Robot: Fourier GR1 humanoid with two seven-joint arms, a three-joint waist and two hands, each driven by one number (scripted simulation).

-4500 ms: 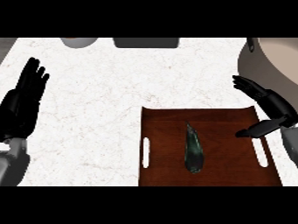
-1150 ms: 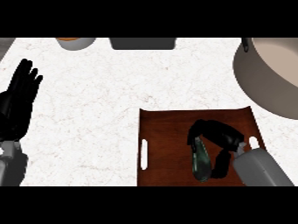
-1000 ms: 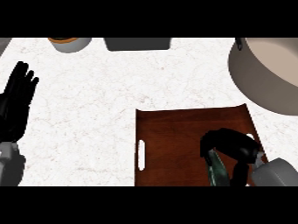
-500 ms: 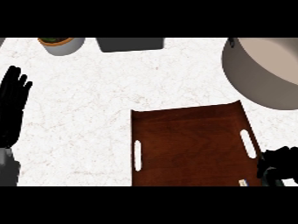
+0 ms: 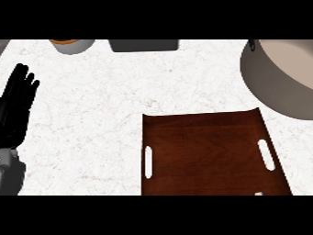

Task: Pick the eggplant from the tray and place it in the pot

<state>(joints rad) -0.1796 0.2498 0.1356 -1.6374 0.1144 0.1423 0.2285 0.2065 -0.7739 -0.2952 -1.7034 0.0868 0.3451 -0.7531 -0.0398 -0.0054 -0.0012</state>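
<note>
The brown tray (image 5: 206, 151) is seen lying bare on the white counter (image 5: 118, 92), and the eggplant cannot be made out anywhere in the head view. The big grey pot (image 5: 287, 78) is set just beyond the tray's far right corner. The left hand (image 5: 13, 110) is held spread at the left edge, fingers up; the right hand is out of view

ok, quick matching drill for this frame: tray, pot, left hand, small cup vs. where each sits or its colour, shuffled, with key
Things:
1. tray
2. pot
3. left hand
4. small cup

Descriptions:
A. grey, at the top edge, left of centre
B. black, open, resting at the left edge
C. dark brown with white slot handles, lower centre-right
D. large, beige-grey, upper right

Pairs: 1-C, 2-D, 3-B, 4-A
</note>
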